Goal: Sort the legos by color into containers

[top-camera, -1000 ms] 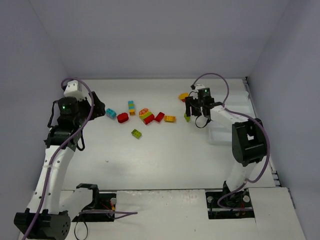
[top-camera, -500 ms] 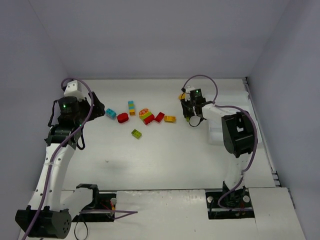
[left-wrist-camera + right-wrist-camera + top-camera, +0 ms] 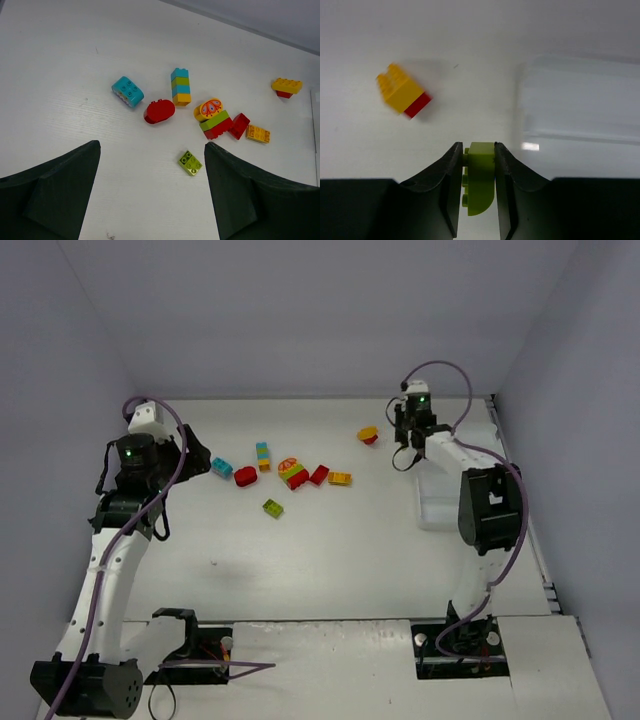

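while the left arm hangs over the left side of the counter [image 3: 320,560], its tool [image 3: 152,150] is spread wide and holds nothing; both dark fingers [image 3: 55,190] frame the loose legos from the near side in the wrist view.

legos, left to right on the counter:
- cyan brick [image 3: 127,91], lying flat, nearest the left tool.
- red rounded brick [image 3: 159,111], just beside the cyan one, apart from it.
- tall stack [image 3: 180,86], cyan / lime / cyan / orange, lying on its side beyond the red rounded brick.
- lime green brick [image 3: 190,163], alone, nearer the arms than the rest.
- stack with butterfly print [image 3: 214,119], yellow over lime over red, tilted.
- red square brick [image 3: 239,125], touching or almost touching that stack; cannot tell which.
- orange flat brick [image 3: 258,134], just beside the red square one.
- yellow-on-red brick [image 3: 402,95], well apart from the cluster, toward the far right; blurred in the right wrist view.

right tool [image 3: 477,150]: narrow, clamped on a lime green curved brick [image 3: 481,175], studs facing left in the wrist view. the brick is lifted off the counter, between the yellow-on-red brick and the white tray [image 3: 570,100], just short of the tray's left edge.

tray sits at the right side of the counter; one raised ridge [image 3: 580,136] shows across it. none of the compartment floor that is visible holds a brick.
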Robot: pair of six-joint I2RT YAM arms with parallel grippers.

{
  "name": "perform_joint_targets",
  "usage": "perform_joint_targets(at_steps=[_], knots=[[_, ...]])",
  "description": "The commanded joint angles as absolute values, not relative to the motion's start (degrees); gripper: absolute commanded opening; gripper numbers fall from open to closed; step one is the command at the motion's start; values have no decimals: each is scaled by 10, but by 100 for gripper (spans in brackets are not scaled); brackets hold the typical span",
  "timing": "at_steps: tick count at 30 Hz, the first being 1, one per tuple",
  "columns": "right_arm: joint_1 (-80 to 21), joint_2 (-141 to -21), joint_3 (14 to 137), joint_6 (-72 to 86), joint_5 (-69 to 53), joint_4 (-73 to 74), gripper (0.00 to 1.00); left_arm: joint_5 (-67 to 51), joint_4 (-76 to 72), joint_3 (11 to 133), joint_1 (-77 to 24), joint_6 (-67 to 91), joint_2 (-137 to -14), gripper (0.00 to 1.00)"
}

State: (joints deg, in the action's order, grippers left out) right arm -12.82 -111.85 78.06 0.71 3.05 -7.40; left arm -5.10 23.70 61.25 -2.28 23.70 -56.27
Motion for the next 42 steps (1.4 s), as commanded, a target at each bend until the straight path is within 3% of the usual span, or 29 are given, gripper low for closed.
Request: perform_joint_targets(at_steps=[1,7,13,16,18,19,21,22,26,30,35,41,42], knots=[[-67,-1089,837,66,95,-116,0,-60,207,628,-20,244,-548,78],[-23,-1163,899,83,91,-117,0,-63,208,628,-20,243,-549,78],[-9,-1223,954,87,78,-117,18,-69,209,627,-20,239,-546,78],[-9,-1228,956,88,79,-115,20,-69,209,627,-20,239,-546,78],[-8,-1223,953,85,78,-114,27,-69,209,626,-20,239,-548,78],[-8,-1220,949,84,75,-114,38,-69,209,627,-20,239,-547,78],[-9,-1205,945,83,62,-114,45,-69,208,625,-20,239,-547,78],[-10,-1198,938,79,56,-114,54,-69,208,626,-20,239,-548,78],[-29,-1131,907,59,29,-115,59,-72,207,626,-20,239,-545,78],[-80,-1052,843,26,-3,-115,61,-74,207,625,-19,237,-539,78],[-219,-949,723,-16,-82,-131,61,-76,207,627,-15,236,-530,78],[-388,-938,657,-25,-85,-167,66,-75,206,624,-13,235,-520,78],[-404,-946,657,-25,-79,-176,72,-75,206,624,-13,236,-520,78]])
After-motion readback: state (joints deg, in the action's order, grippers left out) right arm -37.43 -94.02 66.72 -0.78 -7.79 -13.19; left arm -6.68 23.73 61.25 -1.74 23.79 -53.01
